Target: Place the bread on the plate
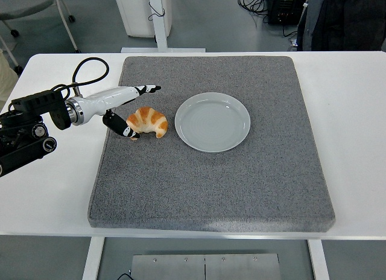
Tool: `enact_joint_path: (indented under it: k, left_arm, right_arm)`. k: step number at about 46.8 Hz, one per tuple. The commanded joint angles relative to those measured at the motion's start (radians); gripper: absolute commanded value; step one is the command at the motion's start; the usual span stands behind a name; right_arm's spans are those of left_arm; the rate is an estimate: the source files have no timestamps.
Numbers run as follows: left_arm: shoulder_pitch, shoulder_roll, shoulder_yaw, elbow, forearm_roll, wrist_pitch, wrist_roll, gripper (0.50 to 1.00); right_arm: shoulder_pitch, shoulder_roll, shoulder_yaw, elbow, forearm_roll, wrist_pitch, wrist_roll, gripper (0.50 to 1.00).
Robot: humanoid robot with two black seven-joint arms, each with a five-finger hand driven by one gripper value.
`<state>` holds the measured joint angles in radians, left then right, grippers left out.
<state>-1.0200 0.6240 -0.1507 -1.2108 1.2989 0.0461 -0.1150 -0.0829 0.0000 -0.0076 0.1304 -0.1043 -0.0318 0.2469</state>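
No text, label, brand, number or sign is showing clearly enough to be read anywhere in the head view.

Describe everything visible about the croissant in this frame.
The croissant is a golden-orange, crescent-shaped pastry with paler cream bands across its ridged back, looking glossy and baked. It lies flat on the grey mat, its tips pointing toward the near edge, just left of the empty pale plate and apart from it. The left robot hand brackets its left end: the thumb meets that tip, the white fingers extend above it. It is not lifted.
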Motion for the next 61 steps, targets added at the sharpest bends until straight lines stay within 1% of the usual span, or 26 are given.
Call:
enact_joint_path:
  k: [1,7,19,25,34,38,42,43,45,50,51,54,56,58,61]
  left_arm:
    - [0.001,-0.021,0.0,0.028,0.0,0.006,-0.003,0.995]
    - [0.005,-0.053,0.0,0.066,-0.001,0.012,-0.022,0.995]
    - [0.005,-0.102,0.003,0.132,-0.001,0.018,-0.037,0.995]
    - [0.005,-0.112,0.016,0.154,0.0,0.02,-0.055,0.993]
    - [0.005,-0.136,0.028,0.186,0.002,0.041,-0.06,0.981]
    - [0.003,-0.139,0.051,0.194,0.0,0.067,-0.063,0.977]
    - [0.003,-0.142,0.075,0.205,-0.001,0.08,-0.071,0.966]
    - [0.003,-0.145,0.08,0.208,-0.001,0.083,-0.072,0.951]
    - [0.003,-0.15,0.082,0.211,-0.001,0.089,-0.072,0.892]
    - [0.003,-0.152,0.082,0.22,-0.001,0.093,-0.072,0.824]
    - [0.003,-0.153,0.082,0.221,-0.001,0.095,-0.072,0.804]
    - [0.003,-0.153,0.082,0.224,0.0,0.098,-0.072,0.721]
    - [0.003,-0.153,0.082,0.231,-0.001,0.098,-0.072,0.687]
    - [0.003,-0.153,0.082,0.234,-0.001,0.1,-0.072,0.665]
    - [0.001,-0.153,0.08,0.237,-0.004,0.1,-0.072,0.601]
  right_arm:
    - [0.0,0.0,0.0,0.0,0.0,0.001,0.0,1.0]
    - [0.0,0.0,0.0,0.0,0.001,0.0,0.0,1.0]
    - [0.0,0.0,0.0,0.0,0.001,0.0,0.0,1.0]
    - [0.0,0.0,0.0,0.0,0.001,0.0,0.0,1.0]
    - [0.0,0.0,0.0,0.0,0.001,0.0,0.0,1.0]
    - [0.0,0.0,0.0,0.0,0.0,0.0,0.0,1.0]
    - [0.0,0.0,0.0,0.0,0.001,0.0,0.0,1.0]
    - [0.0,0.0,0.0,0.0,0.0,0.001,0.0,1.0]
    - [0.0,0.0,0.0,0.0,0.0,0.001,0.0,1.0]
    - [0.0,0.0,0.0,0.0,0.0,0.0,0.0,1.0]
    - [0.0,0.0,0.0,0.0,0.0,0.001,0.0,1.0]
    - [0.0,0.0,0.0,0.0,0.001,0.001,0.0,1.0]
    - [0.0,0.0,0.0,0.0,0.001,0.0,0.0,1.0]
    - [0.0,0.0,0.0,0.0,0.0,0.0,0.0,1.0]
    - [0.0,0.0,0.0,0.0,0.0,0.0,0.0,1.0]
